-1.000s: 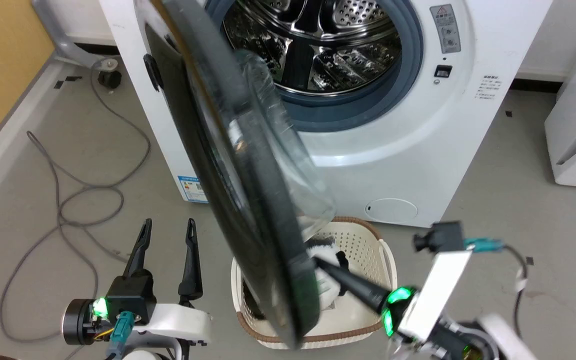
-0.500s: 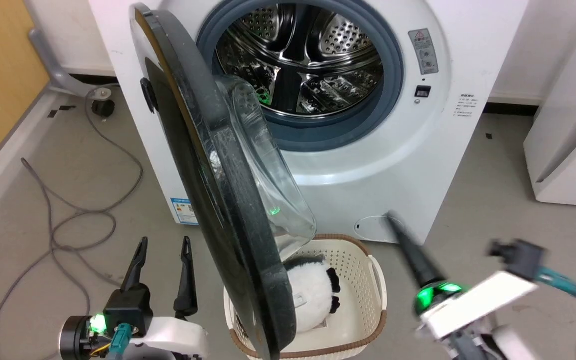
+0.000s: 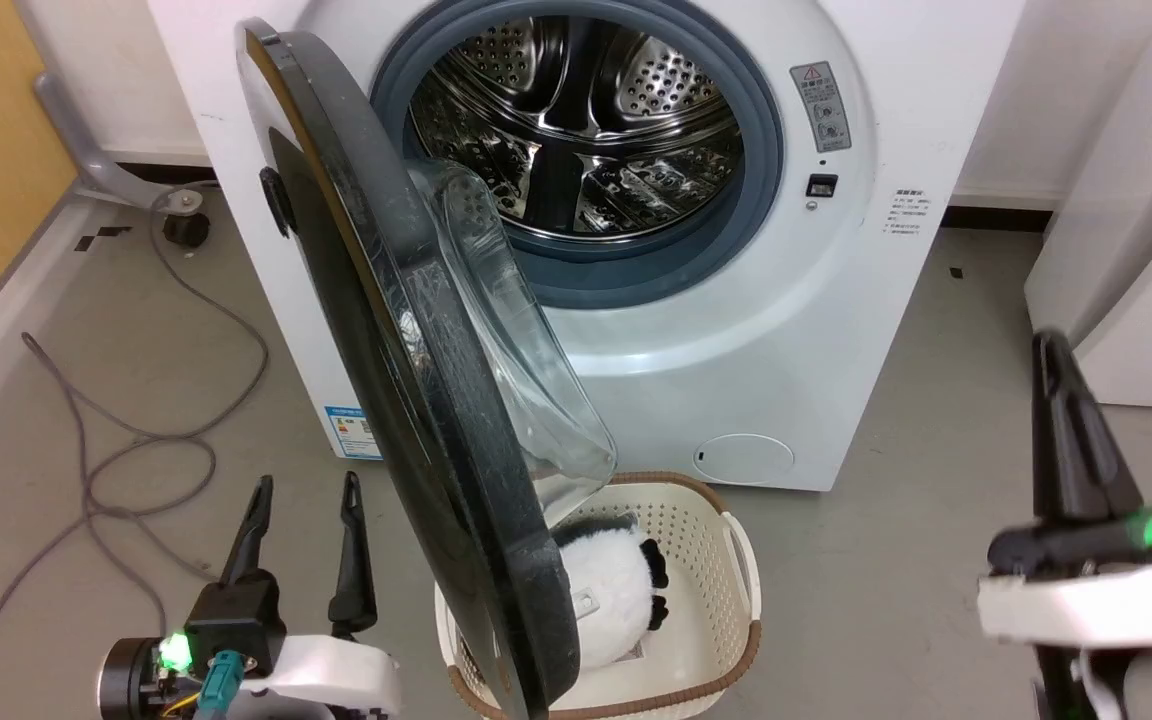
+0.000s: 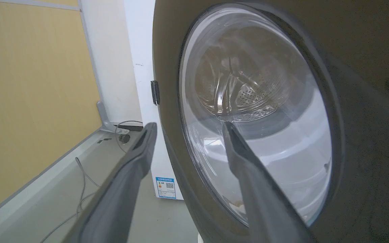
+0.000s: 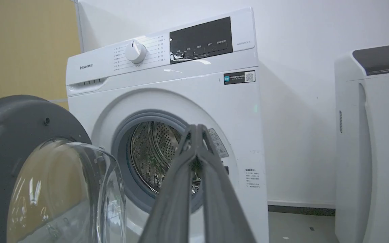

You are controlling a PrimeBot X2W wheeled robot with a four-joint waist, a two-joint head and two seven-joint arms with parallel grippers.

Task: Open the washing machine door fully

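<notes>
- The door (image 3: 426,420) stands swung out from the machine (image 3: 736,330), edge-on to us in the head view. It is just right of the left claw (image 3: 304,485) and well left of the right claw (image 3: 1051,350). The frame cuts off its lower rim.
- The left claw's fingers are apart with nothing between them, and they stand clear of the door.
- The right claw's fingers are pressed together and empty. In its wrist view they point towards the drum (image 5: 154,152).
- We read "Hisense" (image 5: 86,66) up and left of the right claw's tips. The print around the dial (image 5: 135,52) and on the black panel (image 5: 201,40) is too small for us to read.
- The blue sticker (image 3: 351,430), just beyond the left claw, and the warning label (image 3: 821,105) are also unreadable.
- The white appliance (image 3: 1136,300) right of the right claw shows "FE", with the rest cut off.
- The basket (image 3: 736,560) lies between the claws under the door. The door half hides the plush toy (image 3: 606,590) in it.
</notes>
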